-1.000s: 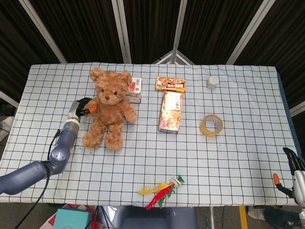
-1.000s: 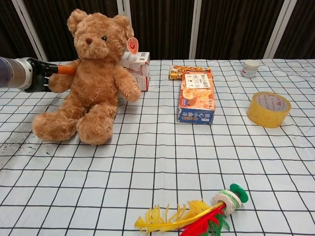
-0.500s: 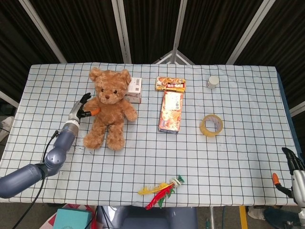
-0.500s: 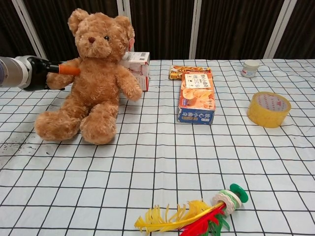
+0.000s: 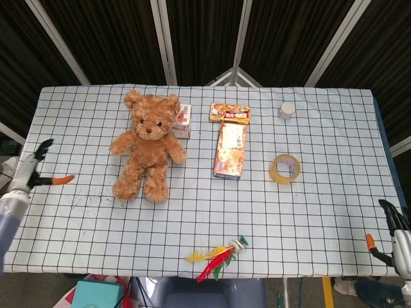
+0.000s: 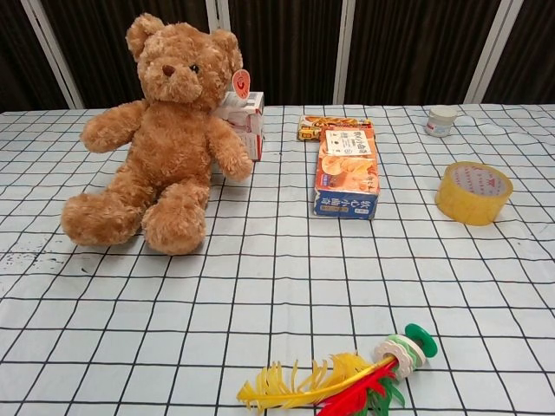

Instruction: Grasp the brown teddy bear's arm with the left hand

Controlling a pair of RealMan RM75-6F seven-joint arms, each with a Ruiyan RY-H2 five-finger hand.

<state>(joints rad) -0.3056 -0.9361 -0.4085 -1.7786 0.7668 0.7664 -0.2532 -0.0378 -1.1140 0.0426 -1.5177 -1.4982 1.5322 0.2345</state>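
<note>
The brown teddy bear [image 5: 148,144] sits upright on the checked tablecloth, left of centre, also large in the chest view [image 6: 165,139]. Its near arm [image 5: 122,142] [image 6: 113,128] sticks out to the left with nothing touching it. My left hand [image 5: 37,168] hovers at the table's left edge, well away from the bear, fingers spread and empty, orange thumb tip pointing right. My right hand [image 5: 390,230] hangs off the front right corner, fingers apart, holding nothing. Neither hand shows in the chest view.
A white box [image 5: 183,122] stands right behind the bear. Two snack boxes [image 5: 232,149] [image 5: 229,113] lie mid-table, with a yellow tape roll [image 5: 284,168] and a small white jar [image 5: 287,110] to the right. A feathered toy [image 5: 218,253] lies near the front edge.
My left hand has let go of the bear's arm and pulled back left to the table's edge, leaving the chest view. The bear's arm now hangs free; the bear stays seated.
</note>
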